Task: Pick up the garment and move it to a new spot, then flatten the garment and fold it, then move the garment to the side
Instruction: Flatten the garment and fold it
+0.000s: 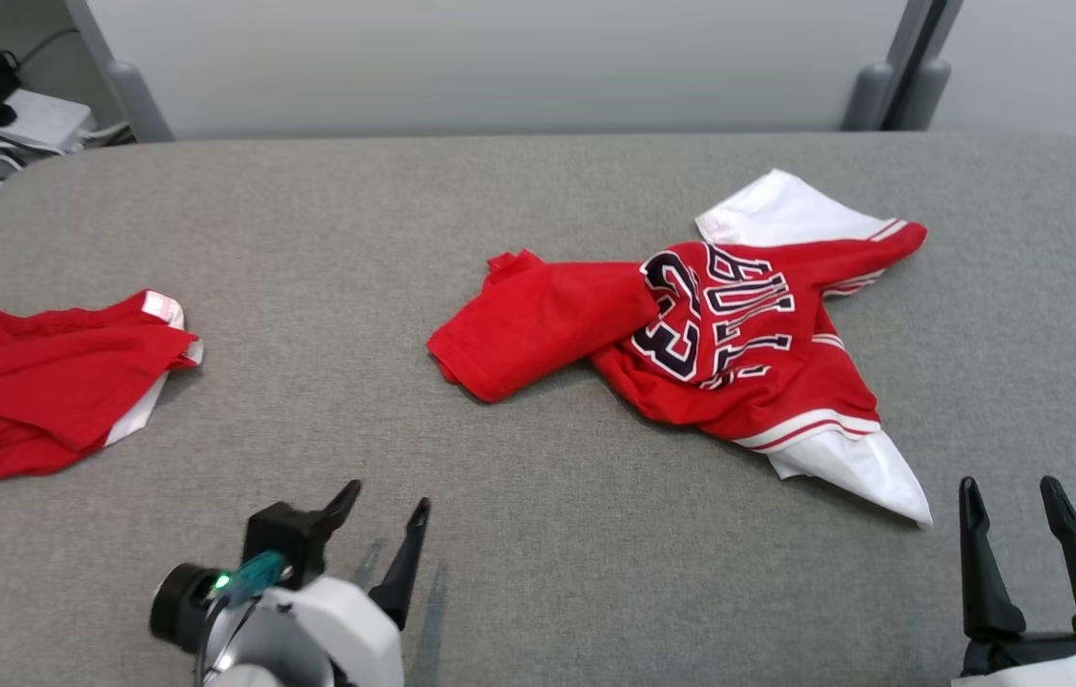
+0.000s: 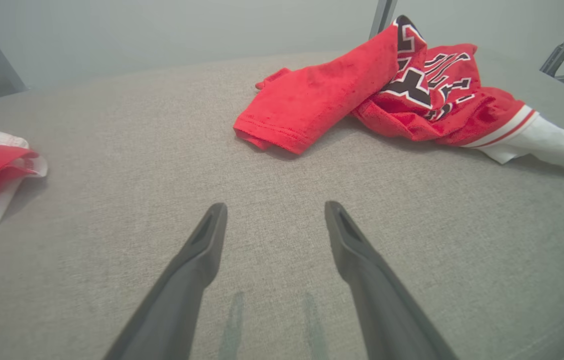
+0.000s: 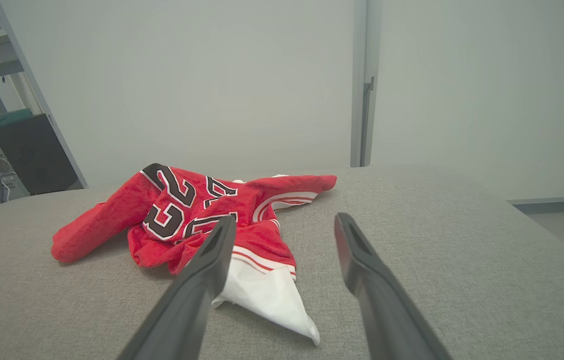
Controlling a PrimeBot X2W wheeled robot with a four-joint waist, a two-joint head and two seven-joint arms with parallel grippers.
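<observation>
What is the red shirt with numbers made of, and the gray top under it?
Red shirt: soft cloth, likely a sporty knit, matte; it crumples limply and shows stitched hems. Gray top: seems woven fabric, maybe over padding, matte; a fine weave shows and its corners are rounded.

You have: right hand (image 3: 284, 221), two dark fingers parted wide above bare grey tabletop (image 3: 437, 260). One garment (image 3: 177, 210), red, crumpled, black-and-white lettering, white corner pointing toward 6 o'clock, lying on the tabletop at 10 o'clock from the fingertips; the left finger crosses its white part in your view.
</observation>
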